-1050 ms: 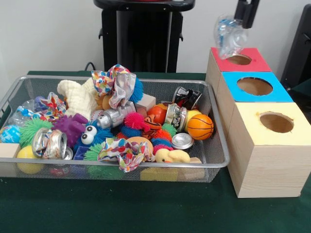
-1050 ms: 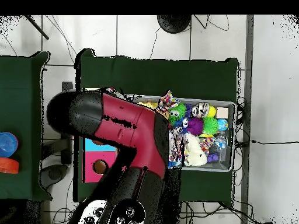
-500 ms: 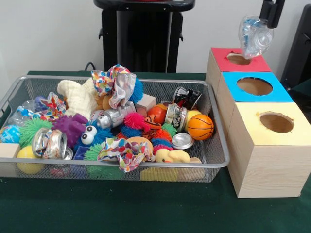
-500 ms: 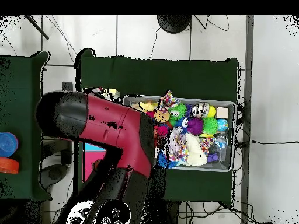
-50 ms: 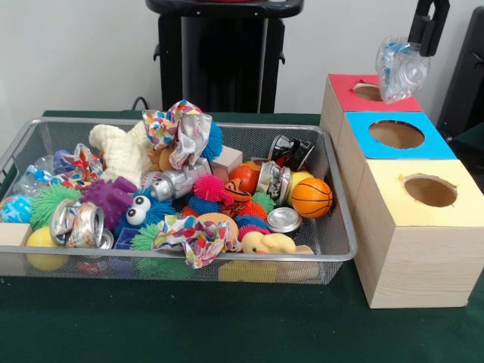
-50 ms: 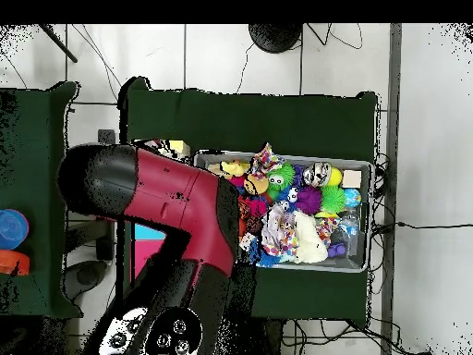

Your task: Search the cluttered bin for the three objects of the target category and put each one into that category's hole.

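End effector [image 5: 422, 36] w/ crushed bottle [image 5: 399, 67] above red-top box [image 5: 373, 94]; bin [image 5: 339, 227] cluttered.

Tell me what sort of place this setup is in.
Most likely a robotics lab or test room. A green-covered table carries a wire mesh bin of mixed toys and crushed cans beside three wooden sorting boxes with coloured tops and round holes, and cables trail over the tiled floor.

Front view. The gripper [image 5: 423, 34] descends from the top edge, closed on a crumpled clear plastic bottle [image 5: 399, 68] held above the red-topped box [image 5: 393, 100]. Blue-topped [image 5: 435, 147] and yellow-topped [image 5: 393, 200] boxes stand in line nearer the camera. The wire mesh bin [image 5: 336, 227] beside them contains mixed toys, crushed cans and cloth.
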Tool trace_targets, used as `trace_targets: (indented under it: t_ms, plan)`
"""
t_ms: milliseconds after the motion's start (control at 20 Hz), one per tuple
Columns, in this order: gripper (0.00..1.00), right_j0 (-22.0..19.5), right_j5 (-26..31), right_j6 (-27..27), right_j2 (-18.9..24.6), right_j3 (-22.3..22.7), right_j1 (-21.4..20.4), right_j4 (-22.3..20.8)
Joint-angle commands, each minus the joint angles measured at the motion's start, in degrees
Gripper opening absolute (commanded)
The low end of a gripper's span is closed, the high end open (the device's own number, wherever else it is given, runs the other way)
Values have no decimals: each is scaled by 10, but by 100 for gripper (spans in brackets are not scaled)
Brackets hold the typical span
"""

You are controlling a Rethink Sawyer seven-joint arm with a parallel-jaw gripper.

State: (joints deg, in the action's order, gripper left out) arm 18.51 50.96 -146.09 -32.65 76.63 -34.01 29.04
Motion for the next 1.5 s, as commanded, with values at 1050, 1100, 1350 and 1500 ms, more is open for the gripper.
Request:
trace_targets:
  t_ms: [1050, 1100, 1350, 1500]
  plan:
    - [0, 23, -48, -160, 34, 91, 67, 20]
    - [0, 23, -48, -158, 32, 90, 68, 17]
    - [0, 21, -44, -152, 33, 94, 66, 18]
    - [0, 23, -47, -154, 35, 95, 69, 20]
